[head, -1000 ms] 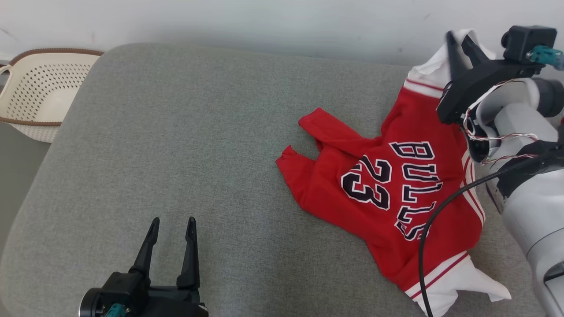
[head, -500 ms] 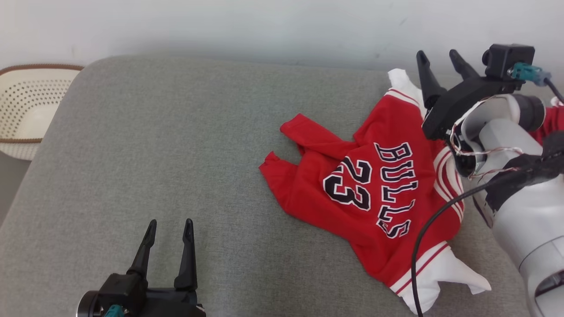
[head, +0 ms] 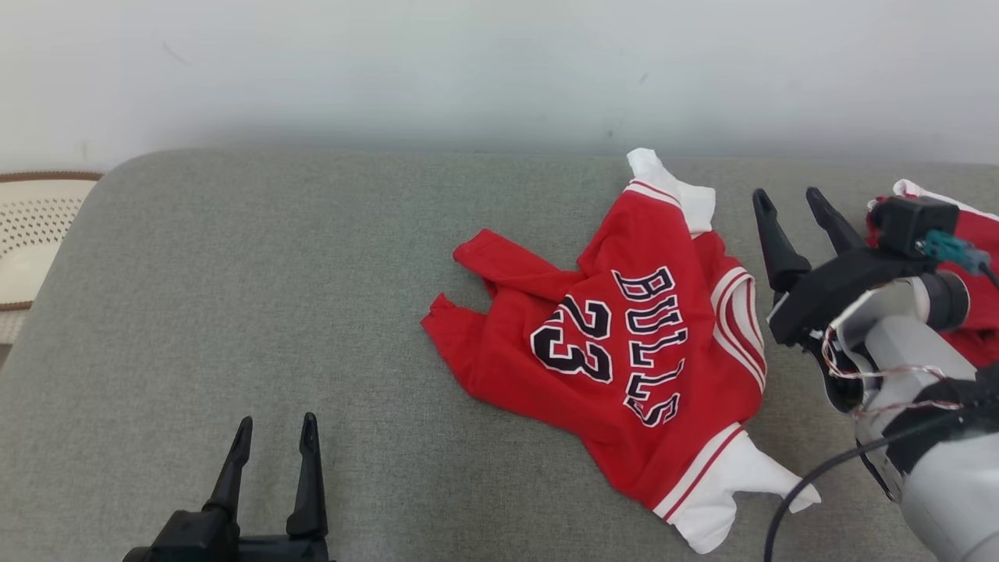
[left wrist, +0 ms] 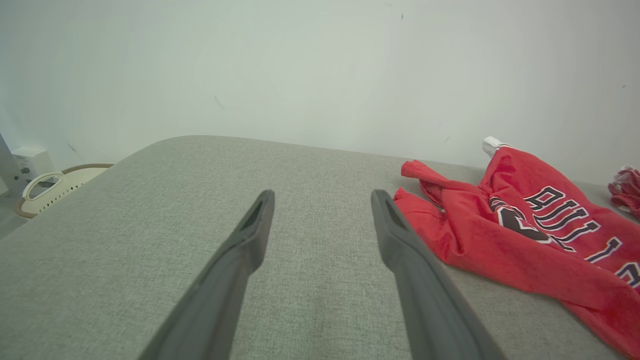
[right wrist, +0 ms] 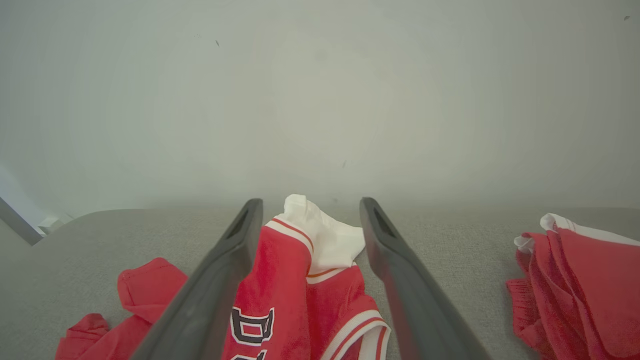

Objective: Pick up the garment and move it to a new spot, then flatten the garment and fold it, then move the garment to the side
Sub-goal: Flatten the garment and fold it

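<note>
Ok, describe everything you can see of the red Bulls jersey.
The red Bulls jersey is soft-looking fabric with black, white-edged BULLS 23 lettering, white sleeves and red-and-white striped trim. It lies crumpled and partly folded over itself, lettering up, on the grey cushion. The open right gripper stands just beside it, apparently not touching.

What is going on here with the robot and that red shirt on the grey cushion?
A two-armed robot is handling a red jersey, which lies crumpled and unfolded on a grey cushion. The right pincer is open just beside the jersey's striped edge and holds nothing. The left pincer is open too, over bare cushion well away from the jersey. Another red garment lies further right, and a pale basket stands past the cushion's left end.
</note>
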{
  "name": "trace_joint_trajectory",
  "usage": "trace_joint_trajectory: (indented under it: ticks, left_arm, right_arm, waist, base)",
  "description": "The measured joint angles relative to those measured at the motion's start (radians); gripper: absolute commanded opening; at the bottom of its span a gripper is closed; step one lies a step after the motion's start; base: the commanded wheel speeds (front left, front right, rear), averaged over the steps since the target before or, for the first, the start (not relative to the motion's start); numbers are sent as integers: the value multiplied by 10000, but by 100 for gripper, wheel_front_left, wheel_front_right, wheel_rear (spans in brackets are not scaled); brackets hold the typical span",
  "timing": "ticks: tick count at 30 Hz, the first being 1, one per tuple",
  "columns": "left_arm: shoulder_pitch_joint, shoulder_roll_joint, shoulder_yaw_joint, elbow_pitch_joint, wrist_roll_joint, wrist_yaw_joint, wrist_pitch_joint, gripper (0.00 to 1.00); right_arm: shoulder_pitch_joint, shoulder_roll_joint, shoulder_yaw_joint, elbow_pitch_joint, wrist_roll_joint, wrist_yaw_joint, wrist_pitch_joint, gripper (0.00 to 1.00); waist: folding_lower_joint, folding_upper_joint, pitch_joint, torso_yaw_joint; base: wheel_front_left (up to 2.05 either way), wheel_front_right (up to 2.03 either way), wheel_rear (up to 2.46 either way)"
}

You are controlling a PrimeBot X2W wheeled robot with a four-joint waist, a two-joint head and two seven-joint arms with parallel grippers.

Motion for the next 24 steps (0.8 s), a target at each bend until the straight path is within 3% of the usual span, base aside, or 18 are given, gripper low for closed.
trace_joint_trajectory:
  ticks: [9, 24]
  left_arm:
    - [259, 0, 182, -226, 151, 4, 0, 100]
    - [189, 0, 19, -257, 136, 40, 0, 100]
  right_arm:
    - [1978, -313, -694, -650, 29, 0, 0, 100]
    - [2631, -13, -399, -545, 713, 0, 1417, 100]
  waist:
    - [-1, 0, -176, -263]
    - [0, 0, 108, -166]
  base:
    - [0, 0, 0]
    - [0, 0, 0]
